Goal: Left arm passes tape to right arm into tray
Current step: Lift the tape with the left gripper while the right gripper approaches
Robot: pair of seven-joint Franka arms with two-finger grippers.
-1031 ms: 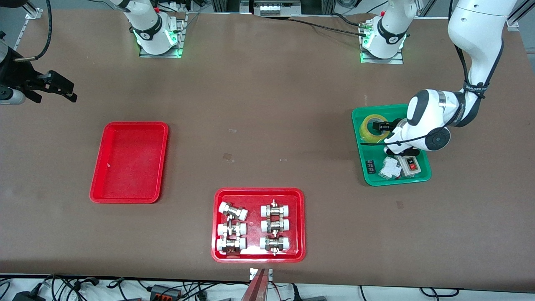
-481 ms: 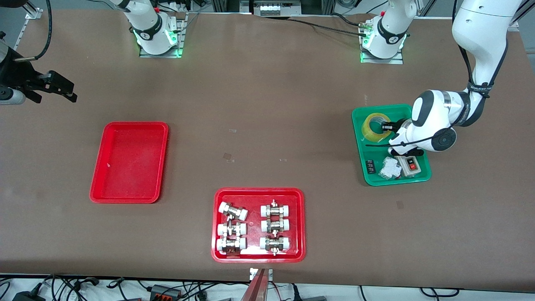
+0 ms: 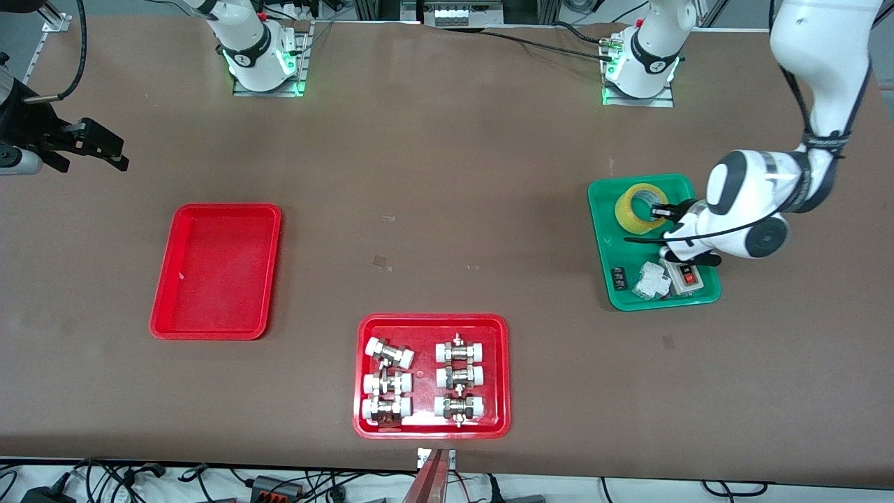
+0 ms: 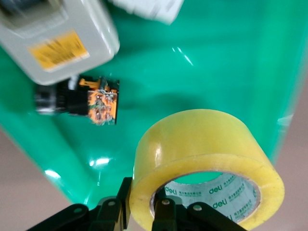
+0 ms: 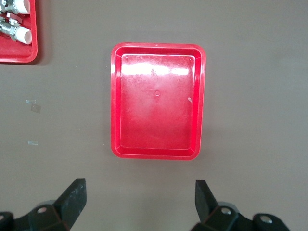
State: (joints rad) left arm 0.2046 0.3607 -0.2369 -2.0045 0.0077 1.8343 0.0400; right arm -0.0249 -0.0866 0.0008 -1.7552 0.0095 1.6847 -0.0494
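Note:
The tape point(image 3: 637, 208), a yellow roll with a pale core, is held tilted a little above the green tray point(image 3: 601, 244). My left gripper point(image 3: 660, 209) is shut on the roll's wall, one finger inside the core and one outside. In the left wrist view the tape point(image 4: 202, 154) fills the foreground in front of my left gripper point(image 4: 144, 204). The plain red tray point(image 3: 216, 279) lies bare toward the right arm's end of the table. My right gripper point(image 3: 112, 152) waits open and empty over the table near that end. The right wrist view shows the tray point(image 5: 156, 106) ahead of my right gripper point(image 5: 139, 190).
The green tray point(image 4: 216, 62) also holds a grey switch box point(image 3: 686, 274), a white part point(image 3: 649, 281) and a small black part point(image 3: 618, 278). A red tray with white-capped metal fittings point(image 3: 433, 320) lies nearest the front camera, mid-table.
My left gripper has drawn toward the left arm's end of the table with the tape in it, and the roll has risen and tilted off the green tray's floor. The right arm has not moved.

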